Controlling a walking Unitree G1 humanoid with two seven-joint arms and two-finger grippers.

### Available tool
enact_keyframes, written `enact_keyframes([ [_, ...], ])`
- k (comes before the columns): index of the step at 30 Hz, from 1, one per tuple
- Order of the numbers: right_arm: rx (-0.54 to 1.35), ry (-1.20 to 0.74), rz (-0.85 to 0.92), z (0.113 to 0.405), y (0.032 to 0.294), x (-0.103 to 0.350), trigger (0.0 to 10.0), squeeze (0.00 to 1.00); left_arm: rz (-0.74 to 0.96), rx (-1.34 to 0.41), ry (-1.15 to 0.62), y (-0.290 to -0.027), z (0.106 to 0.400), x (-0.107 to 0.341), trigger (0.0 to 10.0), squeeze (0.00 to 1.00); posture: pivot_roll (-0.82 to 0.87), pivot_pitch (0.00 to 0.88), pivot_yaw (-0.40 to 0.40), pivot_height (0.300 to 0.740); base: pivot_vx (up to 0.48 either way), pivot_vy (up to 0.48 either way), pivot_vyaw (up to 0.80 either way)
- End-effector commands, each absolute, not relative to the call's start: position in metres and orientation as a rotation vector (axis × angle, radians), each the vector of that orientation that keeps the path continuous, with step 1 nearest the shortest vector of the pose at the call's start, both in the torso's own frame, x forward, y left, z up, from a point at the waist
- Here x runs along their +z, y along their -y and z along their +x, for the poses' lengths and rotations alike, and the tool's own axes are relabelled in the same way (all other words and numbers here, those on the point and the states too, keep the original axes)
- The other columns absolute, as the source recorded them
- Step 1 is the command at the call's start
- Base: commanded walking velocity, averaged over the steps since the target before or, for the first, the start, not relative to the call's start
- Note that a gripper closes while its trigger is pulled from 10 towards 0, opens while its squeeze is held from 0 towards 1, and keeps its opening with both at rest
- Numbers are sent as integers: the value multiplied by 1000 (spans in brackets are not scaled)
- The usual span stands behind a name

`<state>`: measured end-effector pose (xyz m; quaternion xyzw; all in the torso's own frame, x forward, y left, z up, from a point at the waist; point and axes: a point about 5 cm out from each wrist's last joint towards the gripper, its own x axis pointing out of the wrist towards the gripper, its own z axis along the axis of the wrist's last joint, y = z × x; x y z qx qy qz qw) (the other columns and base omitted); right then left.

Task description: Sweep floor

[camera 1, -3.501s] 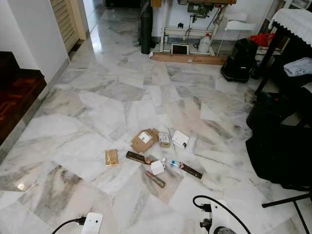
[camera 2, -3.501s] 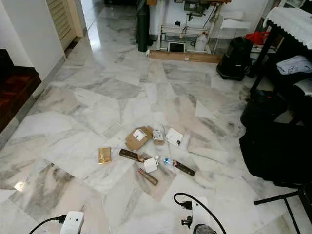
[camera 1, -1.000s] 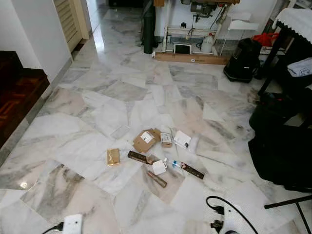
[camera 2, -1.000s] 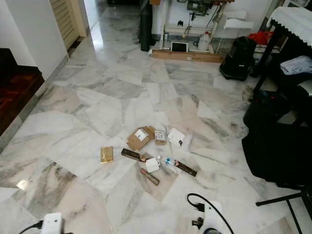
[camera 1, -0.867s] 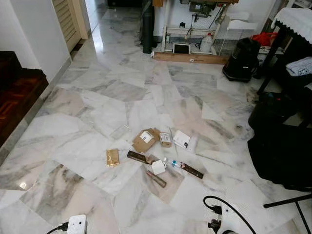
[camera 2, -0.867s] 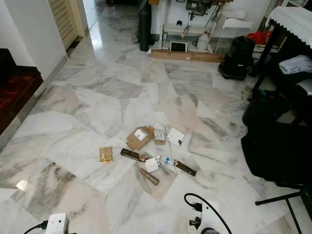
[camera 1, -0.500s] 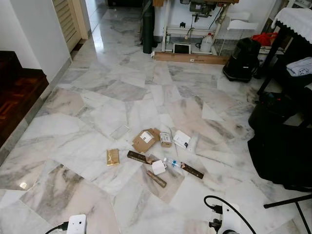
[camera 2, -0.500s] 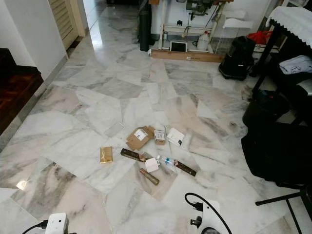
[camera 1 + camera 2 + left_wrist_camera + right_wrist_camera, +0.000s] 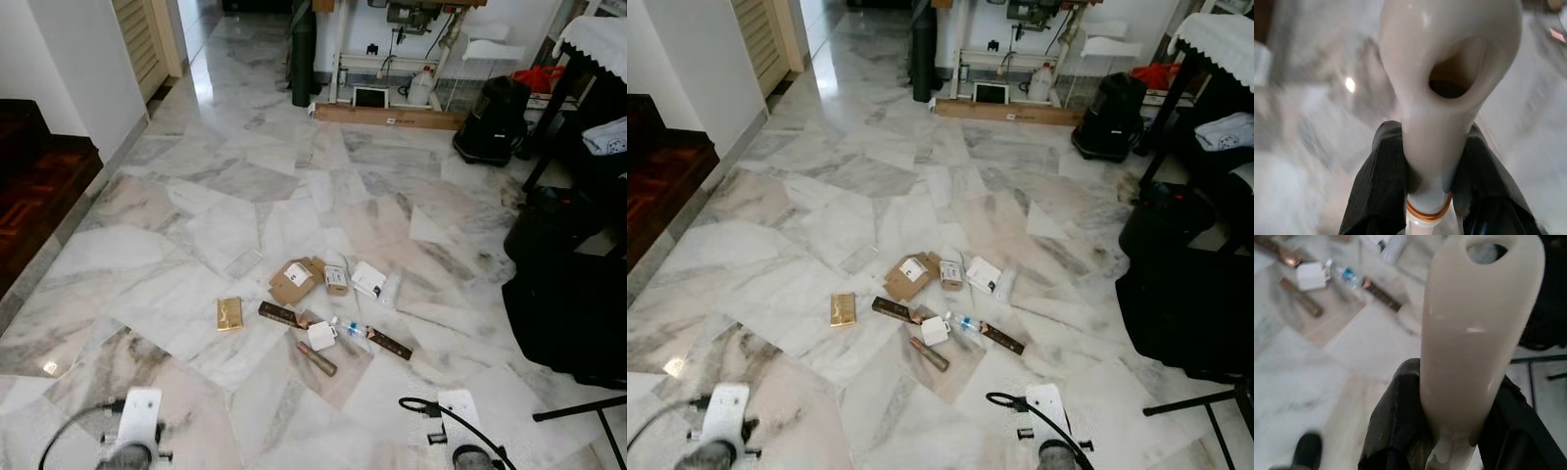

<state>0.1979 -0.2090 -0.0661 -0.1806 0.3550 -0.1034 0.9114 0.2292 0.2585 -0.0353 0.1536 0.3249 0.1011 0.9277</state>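
Each tool, left point(image 9: 1427, 196) and right point(image 9: 1449, 431), clamps a cream handle point(image 9: 1481, 333), yet the litter point(image 9: 318, 313) lies unswept on the marble floor point(image 9: 245, 196).

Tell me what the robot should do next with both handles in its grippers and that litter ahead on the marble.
Probably step forward toward the litter. The left gripper is shut on a cream handle and the right gripper on another cream handle, so the tools seem ready, but the boxes and wrappers lie apart, ahead on the marble floor.
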Motion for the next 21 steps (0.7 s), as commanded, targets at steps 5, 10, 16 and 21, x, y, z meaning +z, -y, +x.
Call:
enact_keyframes([
  [5,-302,-619,-371,199,213,-59,10000,0,397,176,-468,-249,261,-8,10000,0,-40,21,-56,740,0,0,0],
  [10,-409,-475,-427,247,227,-23,10000,0,400,135,-415,-238,268,-3,10000,0,-40,21,-56,740,0,0,0],
  [16,-494,-251,-539,280,248,21,10000,0,391,132,-396,-234,270,-2,10000,0,-42,26,-55,740,0,0,0],
  [21,-528,-179,-558,288,254,35,10000,0,390,130,-396,-233,269,-3,10000,0,-54,24,-56,740,0,0,0],
])
